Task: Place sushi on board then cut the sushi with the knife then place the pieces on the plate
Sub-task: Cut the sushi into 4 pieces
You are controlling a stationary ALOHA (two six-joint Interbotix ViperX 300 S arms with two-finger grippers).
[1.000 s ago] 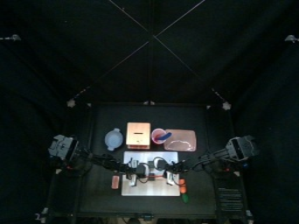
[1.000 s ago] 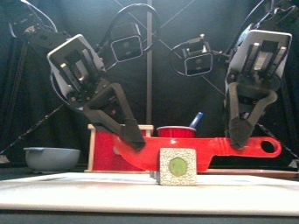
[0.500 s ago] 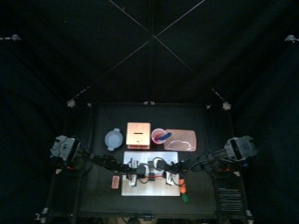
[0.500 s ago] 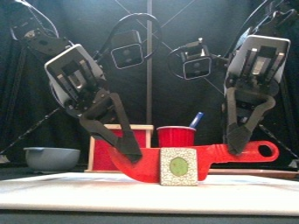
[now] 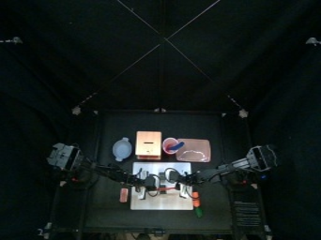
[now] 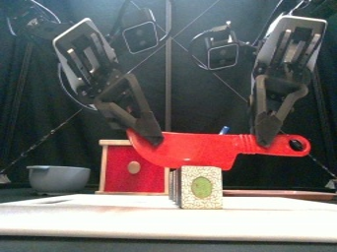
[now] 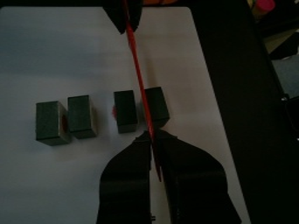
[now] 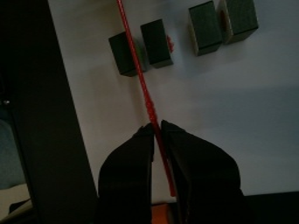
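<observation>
Overhead, the red knife (image 6: pixel 218 150) was held over the sushi (image 6: pixel 199 185) on the board (image 6: pixel 79 212), pinched at its blade end by the left gripper (image 6: pixel 142 124) and near its handle by the right gripper (image 6: pixel 267 133).

A robot lab booth: black curtains (image 5: pixel 160 56) enclose a small black table (image 5: pixel 201 124).

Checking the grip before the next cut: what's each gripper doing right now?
Left gripper: closed on the red knife.
Right gripper: closed on the same knife, near its other end.
</observation>
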